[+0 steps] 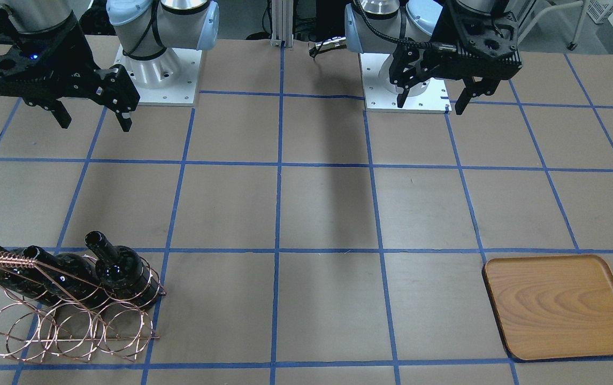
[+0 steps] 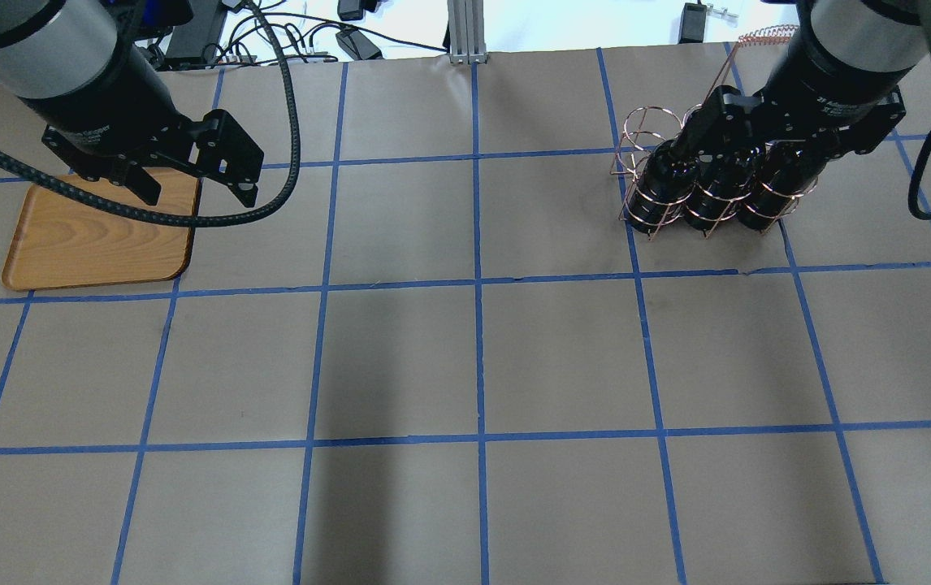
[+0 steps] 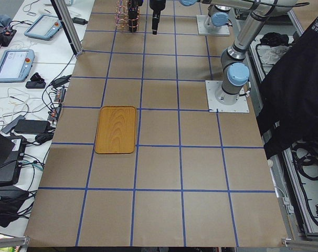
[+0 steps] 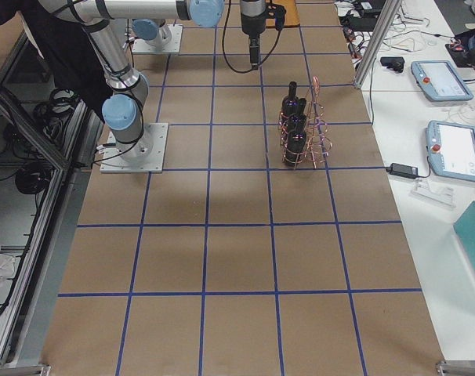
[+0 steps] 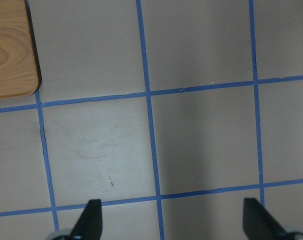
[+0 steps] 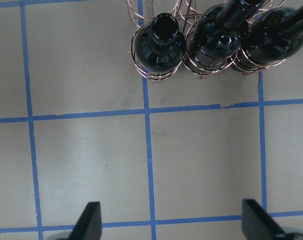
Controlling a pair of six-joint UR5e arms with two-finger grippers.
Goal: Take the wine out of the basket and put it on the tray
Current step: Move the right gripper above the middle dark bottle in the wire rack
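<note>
Front-facing exterior view: three glossy, near-black glass wine bottles (image 1: 119,270) stand necks-up in the round rings of a rose-copper wire basket (image 1: 71,334) at the robot's right end of the brown, blue-taped table (image 1: 328,214). They are well apart from the flat light-brown wooden tray (image 1: 560,305) at the other end. The right gripper (image 1: 94,122) and left gripper (image 1: 432,102) both hang above the table, jaws spread, grasping nothing.
</note>
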